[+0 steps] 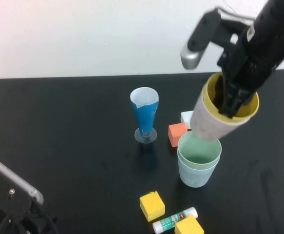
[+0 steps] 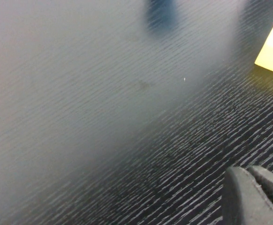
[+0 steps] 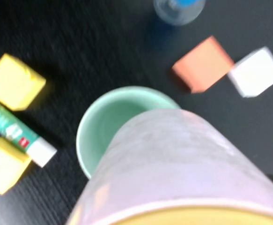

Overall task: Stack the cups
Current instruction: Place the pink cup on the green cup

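Right gripper (image 1: 232, 100) pinches the rim of your light, slippery pink-and-yellow cup pair (image 1: 215, 119) above the green cup (image 1: 198, 151); left gripper (image 2: 253, 194) rests closed on the tabletop (image 1: 59, 146).

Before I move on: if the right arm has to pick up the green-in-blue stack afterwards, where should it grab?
By the rim, from above. The green cup sits upright, nested in the blue cup, mouth open: one finger inside, one outside. The right gripper already holds the pink-and-yellow pair that way, tilted over it. The left gripper is shut, parked near-left.

Even bright light; left wrist view hazy, right wrist view blurred close up
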Controlling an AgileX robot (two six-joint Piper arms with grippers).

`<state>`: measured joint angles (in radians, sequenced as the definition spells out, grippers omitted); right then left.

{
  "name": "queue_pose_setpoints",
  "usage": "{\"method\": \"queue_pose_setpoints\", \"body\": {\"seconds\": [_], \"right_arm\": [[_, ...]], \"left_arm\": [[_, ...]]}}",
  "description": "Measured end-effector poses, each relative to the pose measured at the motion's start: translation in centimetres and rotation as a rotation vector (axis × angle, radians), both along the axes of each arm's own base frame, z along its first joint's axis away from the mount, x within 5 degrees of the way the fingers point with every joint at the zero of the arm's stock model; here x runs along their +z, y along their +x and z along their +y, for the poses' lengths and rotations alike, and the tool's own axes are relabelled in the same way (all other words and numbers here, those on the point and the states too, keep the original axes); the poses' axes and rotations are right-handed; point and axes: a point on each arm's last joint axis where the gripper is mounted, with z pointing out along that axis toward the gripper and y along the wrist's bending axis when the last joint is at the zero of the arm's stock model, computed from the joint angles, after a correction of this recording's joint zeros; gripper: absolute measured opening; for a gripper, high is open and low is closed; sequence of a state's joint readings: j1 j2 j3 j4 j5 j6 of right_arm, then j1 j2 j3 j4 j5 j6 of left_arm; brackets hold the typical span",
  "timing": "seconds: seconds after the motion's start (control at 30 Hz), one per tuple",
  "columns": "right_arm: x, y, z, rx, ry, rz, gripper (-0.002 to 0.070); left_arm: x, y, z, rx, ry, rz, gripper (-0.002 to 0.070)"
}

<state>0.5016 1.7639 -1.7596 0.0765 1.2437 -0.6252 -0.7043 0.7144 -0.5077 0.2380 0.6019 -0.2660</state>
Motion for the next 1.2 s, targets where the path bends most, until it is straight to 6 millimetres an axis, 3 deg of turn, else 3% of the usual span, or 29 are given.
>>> {"method": "queue_pose_setpoints", "body": {"seconds": [0.13, 0.43, 0.67, 0.83, 1.03, 1.2], "right_arm": [[-1.4, 0.0, 0.0, -0.002, -0.02, 0.043, 0.0085], [-2.1, 0.1, 0.4, -0.002, 0.001, 0.078, 0.0085], [-4.2, 1.3, 1.1, -0.028, -0.005, 0.112, 0.0085], [-5.6, 2.0, 1.5, -0.056, -0.012, 0.139, 0.013], [-5.4, 2.1, 1.5, -0.067, -0.007, 0.128, 0.0193], [-3.7, 2.2, 1.5, -0.083, 0.012, 0.101, 0.0146]], "left_arm": [[-0.1, 0.0, 0.0, 0.001, -0.002, 0.004, -0.0001], [-0.1, 0.0, 0.1, 0.0, 0.008, -0.002, -0.0001], [-0.1, 0.0, 0.1, 0.002, 0.007, -0.002, -0.0001], [-0.1, 0.0, 0.1, 0.002, 0.01, -0.004, -0.0001], [0.0, 0.0, 0.1, 0.0, 0.014, -0.007, -0.0001], [0.0, 0.0, 0.1, 0.0, 0.015, -0.008, -0.0001]]}}
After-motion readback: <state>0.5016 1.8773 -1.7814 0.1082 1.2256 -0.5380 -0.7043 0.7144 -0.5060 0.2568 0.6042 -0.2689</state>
